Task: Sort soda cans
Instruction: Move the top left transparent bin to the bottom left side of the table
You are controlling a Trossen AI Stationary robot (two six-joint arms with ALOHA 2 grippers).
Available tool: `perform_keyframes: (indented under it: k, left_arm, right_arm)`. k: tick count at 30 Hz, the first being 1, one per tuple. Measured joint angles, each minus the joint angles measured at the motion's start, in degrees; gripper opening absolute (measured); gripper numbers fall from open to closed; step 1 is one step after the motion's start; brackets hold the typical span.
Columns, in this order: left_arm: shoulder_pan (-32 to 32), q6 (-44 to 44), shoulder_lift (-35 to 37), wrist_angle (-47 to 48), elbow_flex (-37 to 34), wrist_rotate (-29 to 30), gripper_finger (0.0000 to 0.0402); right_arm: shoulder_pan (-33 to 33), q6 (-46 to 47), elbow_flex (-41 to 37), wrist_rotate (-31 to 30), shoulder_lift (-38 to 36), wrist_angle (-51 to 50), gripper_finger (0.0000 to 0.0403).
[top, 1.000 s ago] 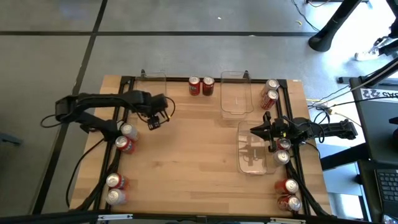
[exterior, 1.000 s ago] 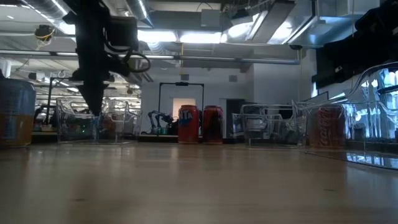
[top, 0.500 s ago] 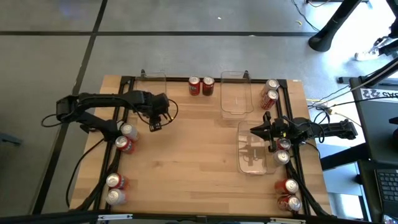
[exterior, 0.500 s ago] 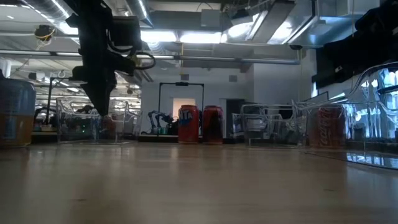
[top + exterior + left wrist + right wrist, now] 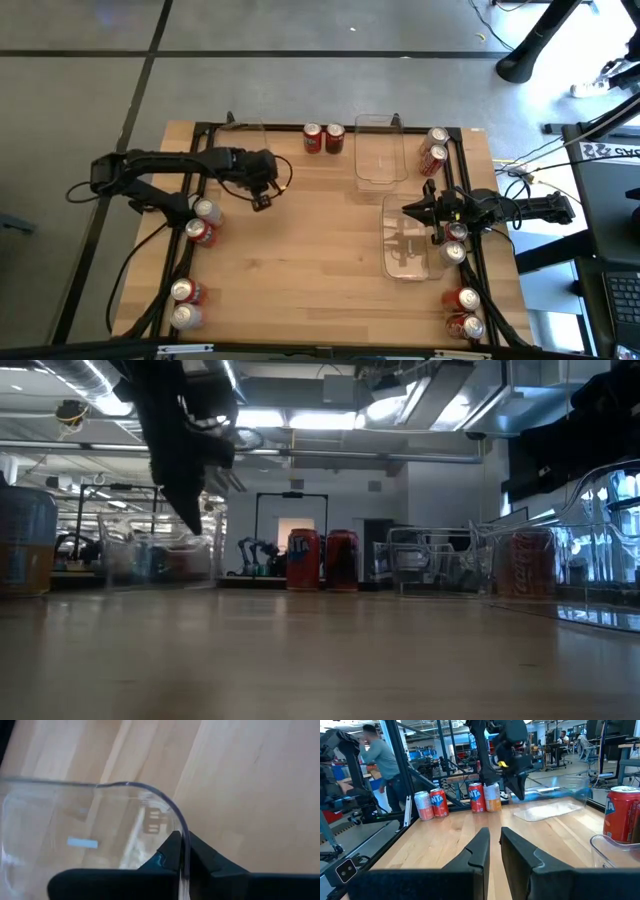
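Observation:
Soda cans stand in pairs around the table: two red ones (image 5: 323, 138) at the far middle, others at the left edge (image 5: 204, 221), near left (image 5: 184, 304), far right (image 5: 434, 148) and near right (image 5: 463, 312). My left gripper (image 5: 262, 200) is shut on a clear plastic tray (image 5: 246, 128) at the far left. That tray shows blurred in the low view (image 5: 165, 560) and in the right wrist view (image 5: 555, 795). My right gripper (image 5: 407, 211) waits at the right, level, slightly open, with nothing between its fingers (image 5: 495, 845). My left gripper pinches the clear tray's thin wall (image 5: 184, 851) between its two fingers, just beside a rounded corner of the rim (image 5: 160, 795). The fingers slant steeply down from above, one inside the tray and one outside. Whether the tray's base is on the table cannot be told.
Two more clear trays lie on the right half: one at the far edge (image 5: 380, 152), one below my right gripper (image 5: 410, 250). Black frame rails run along the table's edges (image 5: 150, 250). People and other workstations show beyond the table (image 5: 375, 755).
My left gripper has shut on the tray's wall and moved a little toward the table's right edge, tipping less steeply. The tray shows blurred now.

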State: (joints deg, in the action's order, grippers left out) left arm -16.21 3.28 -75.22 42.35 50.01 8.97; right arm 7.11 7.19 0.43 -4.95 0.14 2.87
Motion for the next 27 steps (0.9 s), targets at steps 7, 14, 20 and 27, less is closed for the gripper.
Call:
perform_keyframes:
  k: [7, 14, 20, 27]
  left_arm:
    - [5.38, 9.62, 0.02, -0.37, 1.1, -0.95, 0.0004]
    - [16.1, 18.05, -1.24, -8.02, 1.12, -1.44, 0.0006]
    - [25.69, 24.57, -4.69, -12.48, 1.19, -0.97, 0.0008]
    - [35.37, 34.83, -9.68, -15.11, 1.43, 0.54, 0.0005]
  right_arm:
    - [-0.02, 0.02, 0.02, 0.0, 0.01, 0.0, 0.0049]
    - [-0.02, 0.01, 0.02, 0.0, 0.01, 0.0, 0.0049]
    - [-0.01, -0.01, 0.02, -0.02, -0.02, -0.27, 0.0049]
    - [-0.02, 0.01, 0.01, -0.02, -0.01, -0.36, 0.0049]
